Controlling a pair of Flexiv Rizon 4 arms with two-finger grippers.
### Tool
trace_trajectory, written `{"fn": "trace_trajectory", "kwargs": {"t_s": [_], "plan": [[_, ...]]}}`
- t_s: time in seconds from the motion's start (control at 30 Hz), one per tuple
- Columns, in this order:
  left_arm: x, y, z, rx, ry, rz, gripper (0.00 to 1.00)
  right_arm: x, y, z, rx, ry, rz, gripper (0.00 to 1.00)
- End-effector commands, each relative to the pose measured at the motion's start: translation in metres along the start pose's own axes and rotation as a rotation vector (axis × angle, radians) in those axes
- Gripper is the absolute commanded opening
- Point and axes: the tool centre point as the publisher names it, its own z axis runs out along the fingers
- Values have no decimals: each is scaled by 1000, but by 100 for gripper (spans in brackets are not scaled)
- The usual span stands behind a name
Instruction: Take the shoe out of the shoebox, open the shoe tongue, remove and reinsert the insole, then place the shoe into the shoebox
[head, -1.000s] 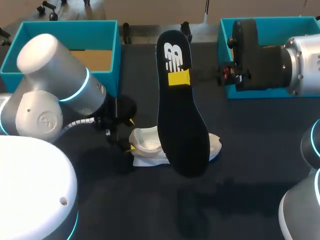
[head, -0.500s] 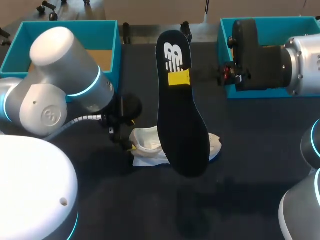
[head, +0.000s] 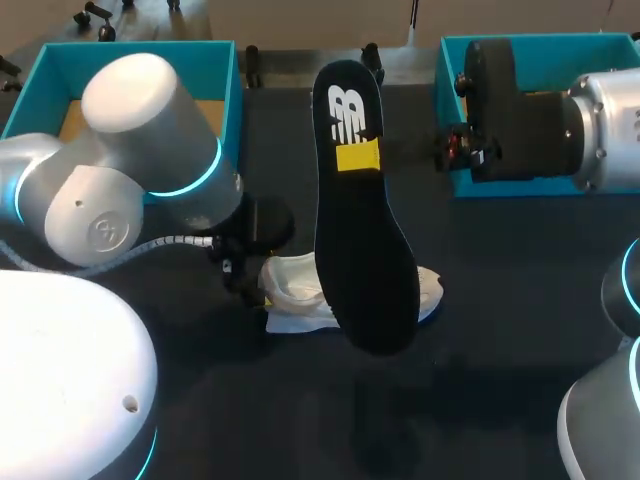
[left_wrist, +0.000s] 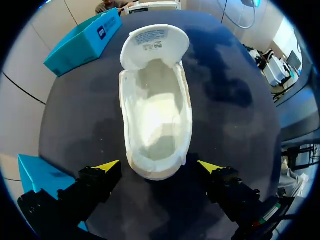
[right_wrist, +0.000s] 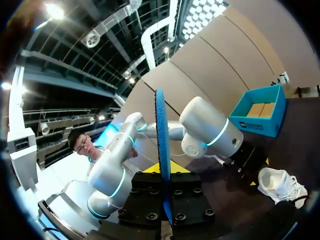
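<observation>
One change: the left fingers (left_wrist: 107, 167), spread wide, have advanced to straddle the shoe (left_wrist: 155, 115) at its heel on the bench (head: 500, 300), no contact seen. The right fingers (head: 358, 157) stay clamped on the raised insole (head: 365, 220); reinsertion looks next.

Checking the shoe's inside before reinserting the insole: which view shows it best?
Left wrist view: the shoe lies ahead of the fingers, interior exposed. In the head view the insole hides most of it; the right wrist view shows it small, side-on.
</observation>
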Motion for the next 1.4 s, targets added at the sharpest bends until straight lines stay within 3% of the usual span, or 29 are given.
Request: {"fn": "trace_trajectory", "kwargs": {"t_s": [0.03, 0.4, 0.6, 0.77, 1.1, 1.4], "plan": [[8, -7, -10, -73, -28, 2, 100, 0, -1, 2, -3, -1, 1, 0], [1, -19, -14, -90, -59, 5, 100, 0, -1, 2, -3, -1, 1, 0], [-6, -19, -15, -79, 26, -34, 100, 0, -1, 2, -3, -1, 1, 0], [-12, -20, -19, -98, 9, -40, 100, 0, -1, 2, -3, -1, 1, 0], [-31, -42, -37, -43, 4, -55, 100, 0, -1, 2, -3, -1, 1, 0], [-38, -65, -8, -43, -11, -34, 100, 0, -1, 2, -3, -1, 1, 0]]}}
